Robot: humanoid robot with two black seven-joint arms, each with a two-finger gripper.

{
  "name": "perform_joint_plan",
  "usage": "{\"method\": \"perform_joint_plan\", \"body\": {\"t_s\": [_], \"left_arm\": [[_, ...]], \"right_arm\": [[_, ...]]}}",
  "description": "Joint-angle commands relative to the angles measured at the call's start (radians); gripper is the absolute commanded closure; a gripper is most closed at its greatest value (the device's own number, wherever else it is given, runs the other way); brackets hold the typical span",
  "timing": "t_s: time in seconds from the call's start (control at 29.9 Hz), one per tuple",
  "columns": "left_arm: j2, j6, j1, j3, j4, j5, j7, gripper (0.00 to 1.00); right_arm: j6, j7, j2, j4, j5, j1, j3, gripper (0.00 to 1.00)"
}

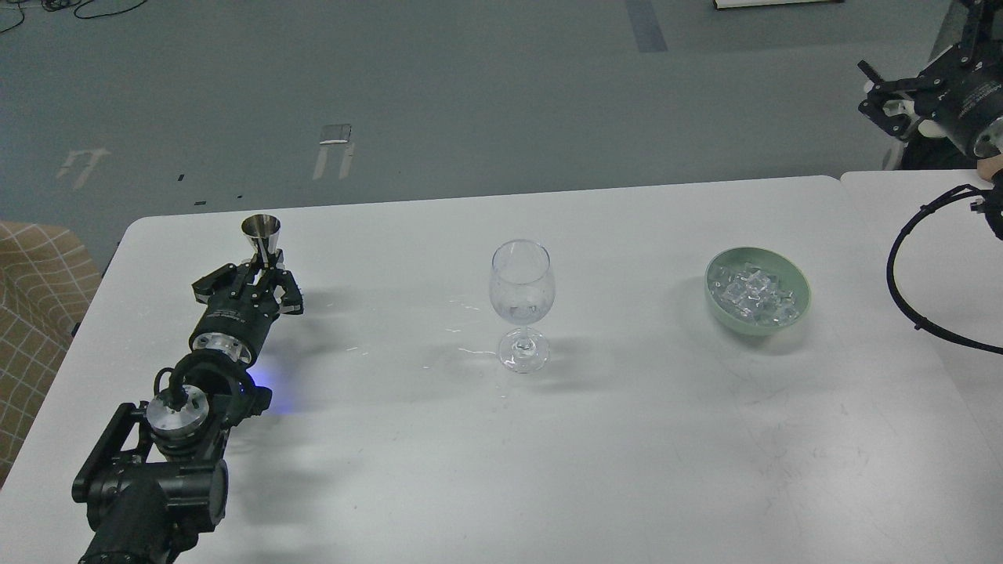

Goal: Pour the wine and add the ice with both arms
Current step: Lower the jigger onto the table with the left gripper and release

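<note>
A clear wine glass (523, 291) stands upright at the middle of the white table (501, 454). A little clear wine (521, 314) seems to lie at the bottom of its bowl, barely visible. A green bowl (798, 307) to the right holds a heap of clear ice cubes (754, 292). My left gripper (262, 270) is at the table's far left, shut on the lower half of an upright steel jigger (261, 231). My right gripper (889, 98) hangs high at the far right, beyond the table edge, well away from the bowl. Its fingers are wide open.
Clear droplets (462, 333) lie on the table left of the glass. A black cable (901, 298) loops over a second white table (917, 227) at the right. A tan checked cushion (35, 298) sits off the left edge. Grey floor lies beyond.
</note>
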Motion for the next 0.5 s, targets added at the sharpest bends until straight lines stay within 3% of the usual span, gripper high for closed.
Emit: {"method": "perform_joint_plan", "body": {"t_s": [0.0, 0.47], "left_arm": [[0.000, 0.016, -0.003, 0.003, 0.012, 0.000, -0.011, 0.81], [0.001, 0.007, -0.005, 0.003, 0.014, 0.000, -0.011, 0.64]], "right_arm": [[0.000, 0.000, -0.003, -0.001, 0.000, 0.001, 0.000, 0.00], [0.000, 0.000, 0.002, 0.001, 0.000, 0.000, 0.000, 0.00]]}}
